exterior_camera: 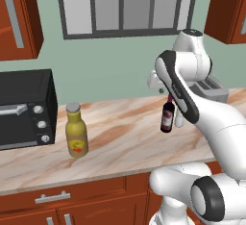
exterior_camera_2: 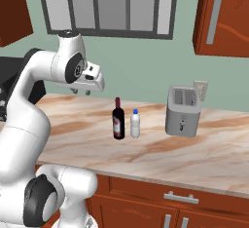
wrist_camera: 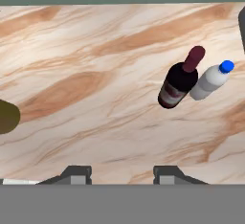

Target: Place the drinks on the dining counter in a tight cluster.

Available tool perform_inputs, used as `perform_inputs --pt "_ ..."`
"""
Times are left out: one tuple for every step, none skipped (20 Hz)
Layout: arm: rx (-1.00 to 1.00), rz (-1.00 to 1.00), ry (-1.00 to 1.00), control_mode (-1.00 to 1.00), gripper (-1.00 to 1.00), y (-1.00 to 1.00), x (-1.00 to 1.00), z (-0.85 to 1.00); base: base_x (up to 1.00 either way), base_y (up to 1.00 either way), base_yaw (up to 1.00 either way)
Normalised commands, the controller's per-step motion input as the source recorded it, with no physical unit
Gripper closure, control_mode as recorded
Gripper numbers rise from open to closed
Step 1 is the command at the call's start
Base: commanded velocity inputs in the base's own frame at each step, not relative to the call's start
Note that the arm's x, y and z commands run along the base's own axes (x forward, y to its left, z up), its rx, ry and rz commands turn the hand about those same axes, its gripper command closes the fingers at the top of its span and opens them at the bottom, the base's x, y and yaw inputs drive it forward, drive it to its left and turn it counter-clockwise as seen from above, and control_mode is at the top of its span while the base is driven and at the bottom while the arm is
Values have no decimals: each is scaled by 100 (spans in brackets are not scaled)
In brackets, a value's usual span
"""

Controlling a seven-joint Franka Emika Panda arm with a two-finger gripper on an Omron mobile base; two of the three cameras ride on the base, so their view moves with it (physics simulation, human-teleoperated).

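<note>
Nearest the base, the marbled worktop (exterior_camera_2: 204, 159) runs above red-brown cabinet drawers, and the white arm rises over it with its gripper (wrist_camera: 122, 173) held high above the stone, pointing down. In the hand view the two fingers (wrist_camera: 76, 174) stand apart with bare worktop between them, holding nothing; the gap looks moderate rather than wide. Taking the wine bottle (exterior_camera_2: 118, 120) as the landmark, it stands upright on the worktop, dark with a maroon label, and the small white bottle (exterior_camera_2: 135, 123) with a blue cap stands just beside it on the toaster's side, close enough that the two read as a pair, though whether they touch cannot be told. The fat olive-yellow bottle (exterior_camera: 76, 131) with a grey cap stands well apart from the wine bottle on the opposite side, near the black oven (exterior_camera: 26, 108). Farther back, beyond the white bottle, the silver toaster (exterior_camera_2: 183, 111) sits by the wall to the right of the window. No sink or tap is visible on this stretch of worktop, so it appears to be the oven-and-toaster side rather than the dining counter. By that judgement none of the three drinks has been placed yet, and all remain to be carried over and clustered.
</note>
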Motion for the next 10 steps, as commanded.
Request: perform_inputs --pt "0 0 0 -100 -100 0 -3 0 0 0 0" --pt "0 0 0 -100 -100 0 -9 0 0 0 0" --pt "0 0 0 -100 -100 0 -13 0 0 0 0" --pt "-1 4 0 -100 -100 0 -20 -1 0 0 0" --pt "-3 7 0 -100 -100 1 -24 -1 0 0 0" --pt "-3 8 0 -100 -100 6 -31 -2 0 0 0" --pt "0 13 -1 -100 -100 10 -36 -3 0 0 0" --pt "0 17 -7 -100 -100 13 -36 -3 0 0 0" --pt "-2 20 -16 -100 -100 23 -38 -4 0 0 0" --pt "-3 22 -23 -100 -100 33 -39 -6 0 0 0"
